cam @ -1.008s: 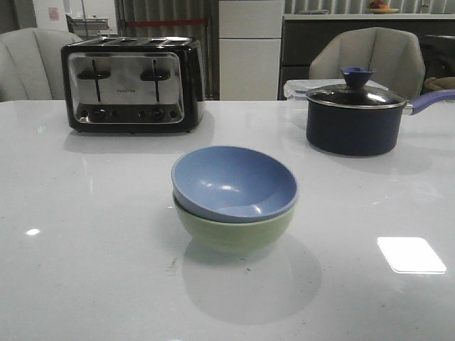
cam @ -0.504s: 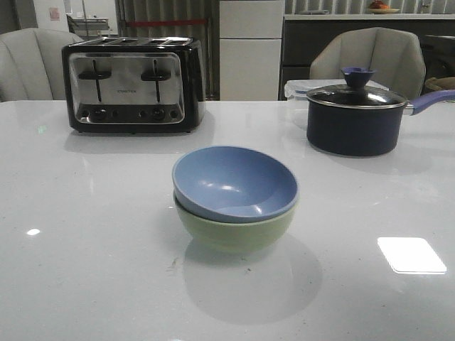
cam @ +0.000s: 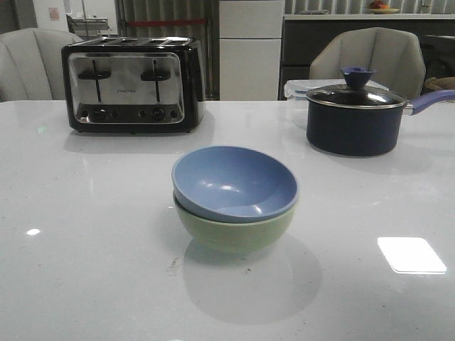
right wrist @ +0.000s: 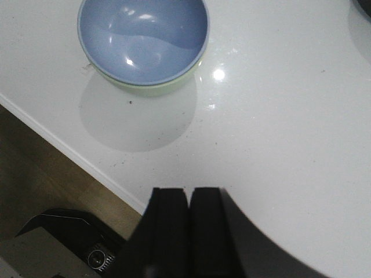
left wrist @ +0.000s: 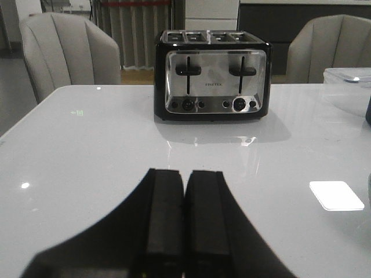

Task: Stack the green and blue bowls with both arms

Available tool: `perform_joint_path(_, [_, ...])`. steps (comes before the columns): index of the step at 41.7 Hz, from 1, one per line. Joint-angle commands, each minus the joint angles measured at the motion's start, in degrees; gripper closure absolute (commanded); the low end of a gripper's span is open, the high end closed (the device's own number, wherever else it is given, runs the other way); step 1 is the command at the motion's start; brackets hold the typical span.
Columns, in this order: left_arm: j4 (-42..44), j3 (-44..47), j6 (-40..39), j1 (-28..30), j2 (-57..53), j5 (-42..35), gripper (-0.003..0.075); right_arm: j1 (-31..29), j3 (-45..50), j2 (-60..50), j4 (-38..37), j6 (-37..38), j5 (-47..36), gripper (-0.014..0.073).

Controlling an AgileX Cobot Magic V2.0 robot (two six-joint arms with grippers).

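The dusty blue bowl point(cam: 234, 182) sits nested inside the pale green bowl point(cam: 234, 231) at the middle of the white table, slightly tilted. The stack also shows in the right wrist view, the blue bowl point(right wrist: 143, 36) with the green bowl's rim point(right wrist: 152, 88) under it. Neither arm appears in the front view. My left gripper point(left wrist: 185, 174) is shut and empty, low over the table, facing the toaster. My right gripper point(right wrist: 188, 192) is shut and empty, above the table near its front edge, apart from the bowls.
A black and chrome toaster point(cam: 132, 84) stands at the back left. A dark lidded saucepan point(cam: 354, 118) with a blue-purple handle stands at the back right, a clear box behind it. The table's front edge point(right wrist: 69, 152) and floor show in the right wrist view.
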Motion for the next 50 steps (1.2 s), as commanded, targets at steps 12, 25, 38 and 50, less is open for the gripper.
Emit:
perform_joint_path(12, [0.0,2.5,-0.1,0.1,-2.4,-13.1,0.0626,-0.2,-1.6,-0.4,0.2,-0.7,-2.8,0.0564])
perform_joint_path(25, [1.1,2.5,-0.1,0.1,-2.4,-15.0,0.0626,-0.2,-1.6,-0.4,0.2,-0.7,-2.8,0.0564])
perform_joint_path(38, [1.1,2.5,-0.1,1.8,-2.4,-14.7,0.0626,-0.2,-1.6,-0.4,0.2,-0.7,-2.8,0.0564])
perform_joint_path(50, [1.1,2.5,-0.1,1.5,-2.3,-14.7,0.0626,-0.2,-1.6,-0.4,0.2,-0.7,-2.8,0.0564])
